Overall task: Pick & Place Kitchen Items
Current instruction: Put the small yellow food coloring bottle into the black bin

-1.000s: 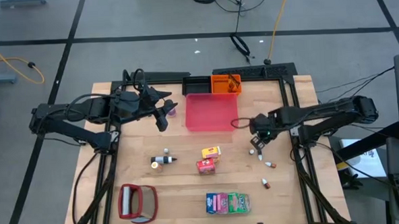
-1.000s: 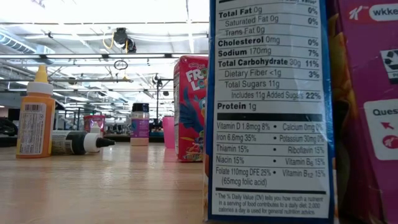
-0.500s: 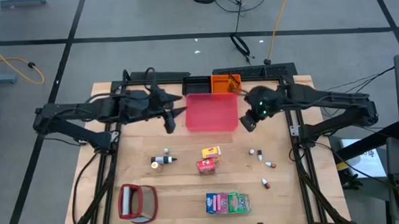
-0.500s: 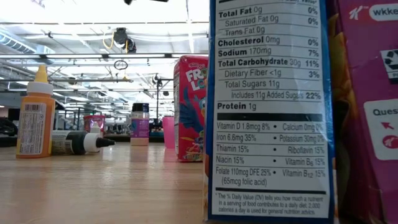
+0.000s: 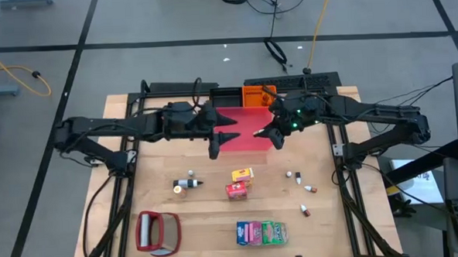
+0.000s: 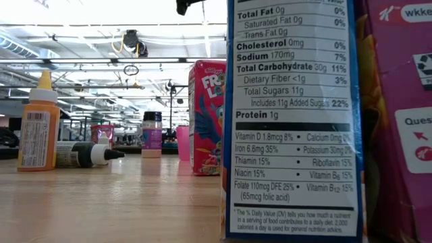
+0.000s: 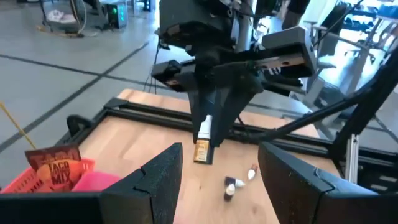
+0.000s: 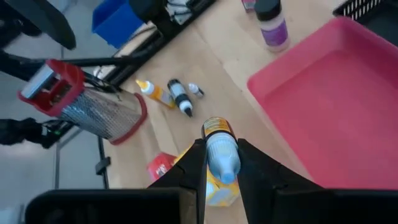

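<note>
Gripping a tiny bottle (image 8: 220,153), right hand (image 5: 274,134) over red tray (image 5: 245,140)

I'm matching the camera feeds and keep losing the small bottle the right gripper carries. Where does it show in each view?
High view: white tip showing at the right gripper's fingertips, over the red tray's right edge.
Low view: not in it.
Left wrist view: small bottle in the picture's middle, hanging from the right gripper.
Right wrist view: bottle between the gripper's own fingers, low centre.
Shared landmark: the red tray.
</note>
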